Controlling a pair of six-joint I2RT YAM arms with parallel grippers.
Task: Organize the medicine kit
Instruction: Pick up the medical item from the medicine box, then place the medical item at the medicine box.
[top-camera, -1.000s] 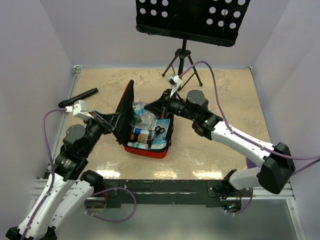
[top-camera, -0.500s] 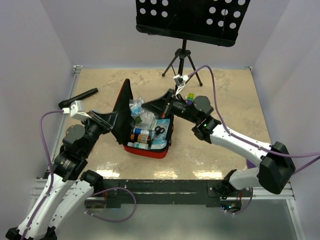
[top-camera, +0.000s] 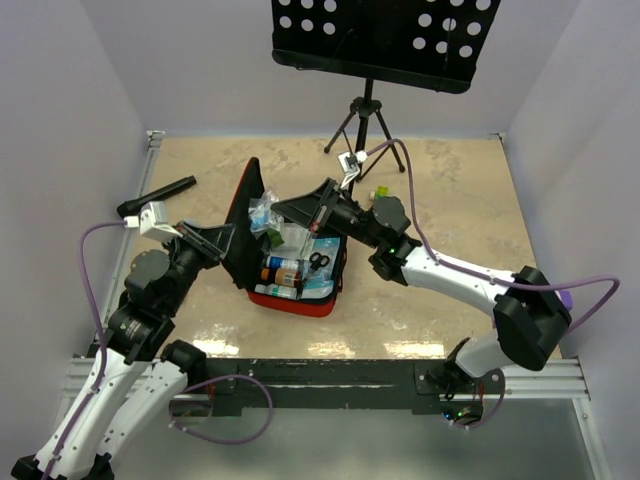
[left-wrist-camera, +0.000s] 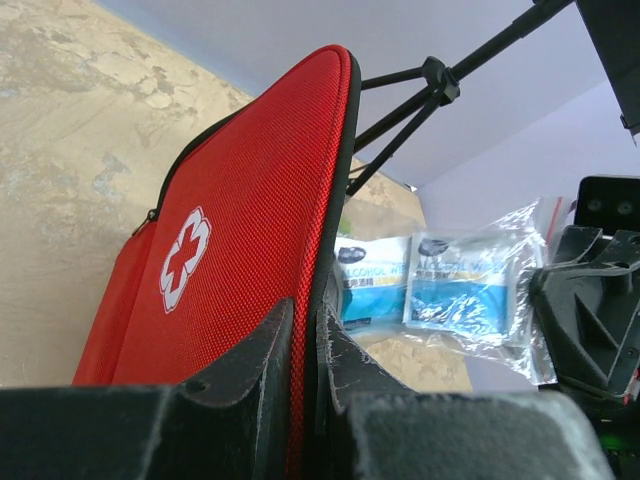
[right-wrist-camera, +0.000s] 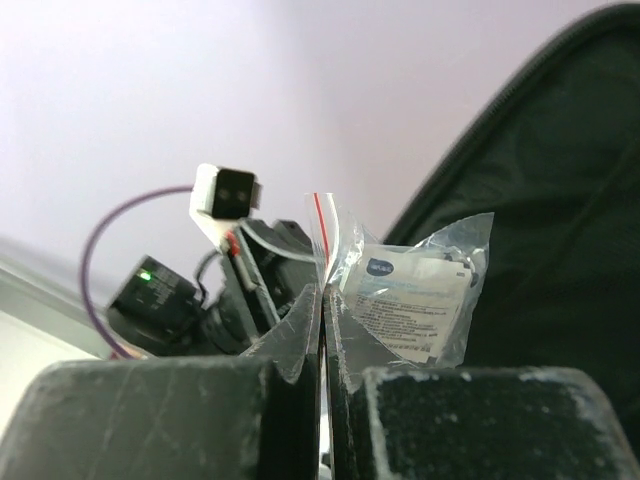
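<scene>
Clamping medicine kit (left-wrist-camera: 230, 230) lid: left gripper (left-wrist-camera: 303, 322).

Top external: high above near edge, looks down over desk (top-camera: 470, 190); left wrist: close against medicine kit (left-wrist-camera: 240, 260) lid, tilted upward; right wrist: faces its lining; both share plastic packet (left-wrist-camera: 465, 290).
</scene>
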